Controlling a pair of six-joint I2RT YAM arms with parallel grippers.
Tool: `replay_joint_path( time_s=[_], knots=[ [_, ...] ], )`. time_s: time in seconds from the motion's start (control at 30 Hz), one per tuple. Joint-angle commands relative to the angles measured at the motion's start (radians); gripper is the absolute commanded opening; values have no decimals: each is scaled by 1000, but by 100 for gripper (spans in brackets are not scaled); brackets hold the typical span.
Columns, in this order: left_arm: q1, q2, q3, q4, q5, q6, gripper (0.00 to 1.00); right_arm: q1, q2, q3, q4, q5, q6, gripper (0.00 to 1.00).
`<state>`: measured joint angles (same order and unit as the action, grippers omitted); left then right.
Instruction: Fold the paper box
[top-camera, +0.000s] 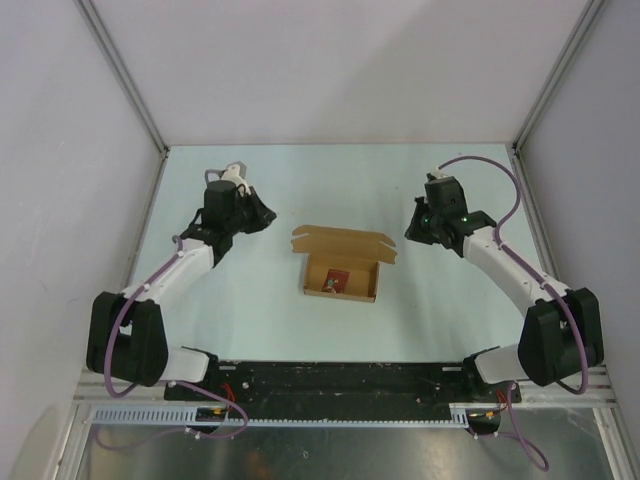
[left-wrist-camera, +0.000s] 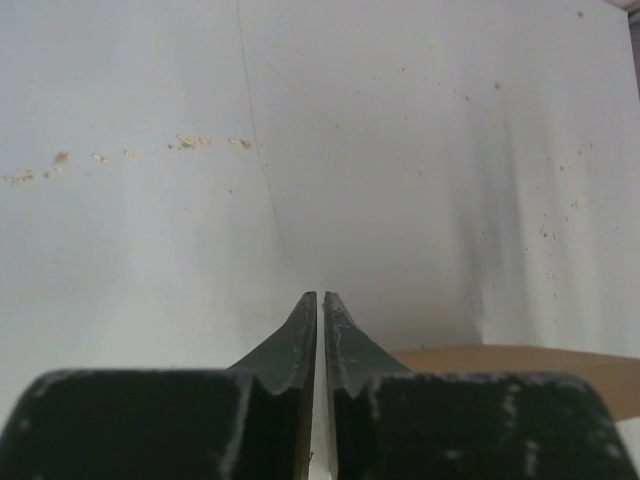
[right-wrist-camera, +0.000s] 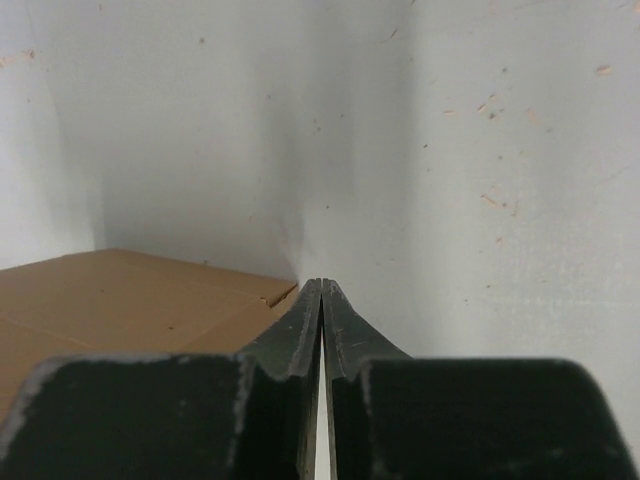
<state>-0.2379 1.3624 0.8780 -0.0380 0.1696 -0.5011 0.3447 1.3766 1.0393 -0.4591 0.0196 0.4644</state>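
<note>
The paper box (top-camera: 342, 262) is brown cardboard, lying mid-table with its walls up and its lid flap open toward the back. A small dark red item (top-camera: 334, 281) lies inside it. My left gripper (top-camera: 268, 216) is shut and empty, a little left of the box. My right gripper (top-camera: 413, 232) is shut and empty, just right of the box's lid flap. In the left wrist view the shut gripper (left-wrist-camera: 320, 296) has a strip of the box (left-wrist-camera: 520, 362) at lower right. In the right wrist view the shut gripper (right-wrist-camera: 321, 284) hovers beside the box's flap (right-wrist-camera: 120, 300).
The white table (top-camera: 200, 330) is bounded by white walls with metal posts (top-camera: 125, 75) at the back corners. The arm bases stand on a black rail (top-camera: 340, 382) at the near edge.
</note>
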Motion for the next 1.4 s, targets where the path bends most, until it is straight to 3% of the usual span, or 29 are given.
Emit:
replay_joint_path(
  time_s=[0.0, 0.8, 1.07, 1.13, 1.17, 1.37],
  knots=[
    [-6, 13, 15, 23, 76, -4, 7, 4, 38, 7, 0, -105, 2, 3],
    [-169, 32, -96, 20, 50, -1, 0, 119, 67, 7, -112, -113, -24, 1],
    [-179, -17, -157, 18, 60, -20, 1, 125, 58, 7, -121, -119, -13, 5],
    [-182, -26, -163, 20, 65, -22, 1, 126, 58, 7, -118, -124, -12, 9],
    [-182, -32, -166, 18, 64, -21, 2, 125, 56, 7, -121, -112, -12, 15],
    [-181, -89, -186, 18, 50, -46, 3, 88, 19, 5, -135, -119, -7, 18]
  ],
)
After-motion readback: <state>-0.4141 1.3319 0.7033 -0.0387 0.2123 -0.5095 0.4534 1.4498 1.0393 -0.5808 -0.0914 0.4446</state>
